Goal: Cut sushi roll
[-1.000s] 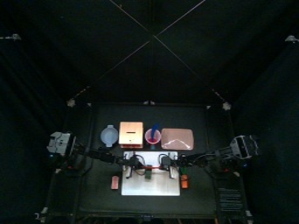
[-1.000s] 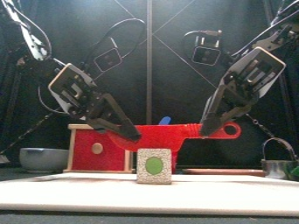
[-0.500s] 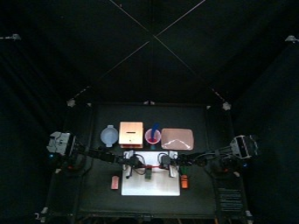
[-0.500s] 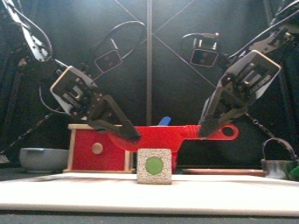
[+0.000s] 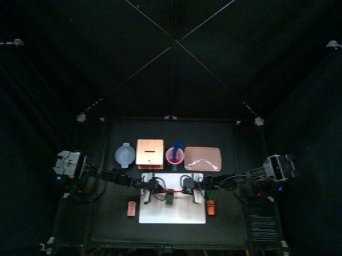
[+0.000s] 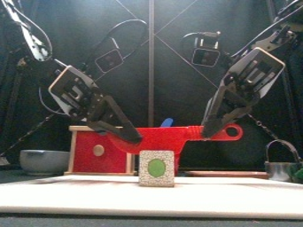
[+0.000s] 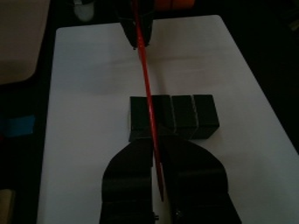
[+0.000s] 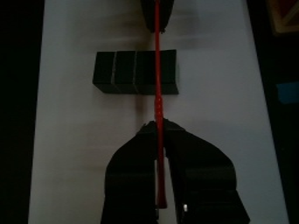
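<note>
The left gripper (image 6: 122, 135) and the right gripper (image 6: 211, 130) are angled down toward each other above the table's middle, each jaw pair clamped on one end of a red knife (image 6: 178, 136).

One sushi roll (image 8: 135, 72) scored into perhaps four segments, one red knife (image 6: 178, 136), one white board (image 7: 82, 105)

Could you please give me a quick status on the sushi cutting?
Left gripper and right gripper shut on red knife, one at each end. Knife above sushi roll on white board. Nothing in the way.
</note>
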Robot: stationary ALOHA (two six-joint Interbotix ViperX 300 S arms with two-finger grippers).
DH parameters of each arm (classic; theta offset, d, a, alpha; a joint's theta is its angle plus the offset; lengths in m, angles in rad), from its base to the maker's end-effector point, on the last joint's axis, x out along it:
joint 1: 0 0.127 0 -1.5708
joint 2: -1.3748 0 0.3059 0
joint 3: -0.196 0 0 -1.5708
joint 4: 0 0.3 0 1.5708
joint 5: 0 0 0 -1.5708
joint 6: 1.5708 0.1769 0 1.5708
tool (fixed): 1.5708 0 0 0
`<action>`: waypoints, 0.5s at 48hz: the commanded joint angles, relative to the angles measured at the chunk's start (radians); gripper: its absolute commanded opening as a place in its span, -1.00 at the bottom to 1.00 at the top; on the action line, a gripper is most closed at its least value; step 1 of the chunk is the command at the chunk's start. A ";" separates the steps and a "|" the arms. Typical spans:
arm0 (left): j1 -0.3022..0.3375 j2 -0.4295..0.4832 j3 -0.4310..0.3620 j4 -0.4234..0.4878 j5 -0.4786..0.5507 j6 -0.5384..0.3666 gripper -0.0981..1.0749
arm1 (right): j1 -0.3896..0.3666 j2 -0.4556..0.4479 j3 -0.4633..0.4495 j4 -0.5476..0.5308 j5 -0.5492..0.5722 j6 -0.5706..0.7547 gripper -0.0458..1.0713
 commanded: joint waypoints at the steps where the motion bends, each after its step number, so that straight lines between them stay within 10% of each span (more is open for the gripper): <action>1: -0.003 -0.005 -0.008 -0.002 0.011 0.003 -0.18 | 0.005 -0.014 -0.017 0.002 -0.002 -0.003 -0.33; 24: 0.006 0.026 -0.009 -0.002 0.040 0.003 -0.18 | -0.003 0.009 -0.009 -0.015 0.002 -0.005 -0.33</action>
